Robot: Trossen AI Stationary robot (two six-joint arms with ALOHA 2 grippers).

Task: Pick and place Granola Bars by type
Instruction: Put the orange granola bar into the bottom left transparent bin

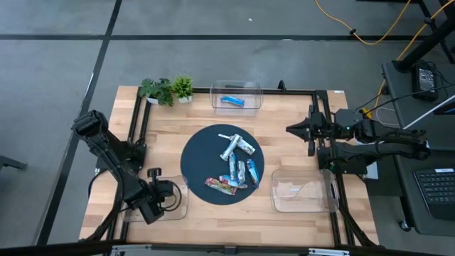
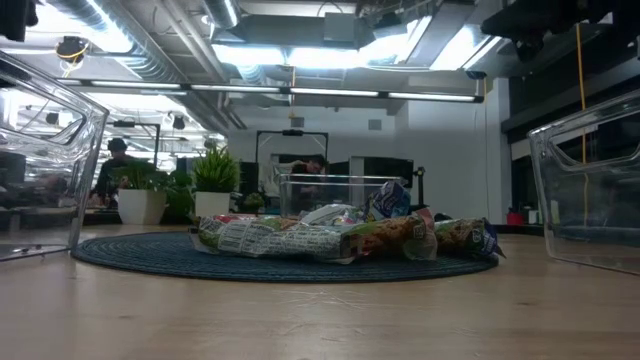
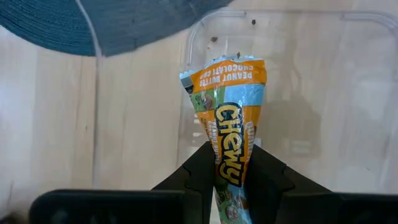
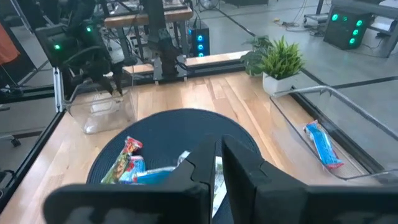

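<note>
Left wrist view, orange granola bar (image 3: 229, 118) clamped endwise in left gripper's (image 3: 227, 163) jaws.

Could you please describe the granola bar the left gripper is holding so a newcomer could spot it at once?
Find the clear bin at the table's front left corner, beside the round blue mat. Above it, the left gripper pinches an orange-and-blue "Chewy" bar, the only bar off the table.

Two potted plants (image 1: 167, 89) stand at the table's (image 1: 298, 220) far edge
</note>
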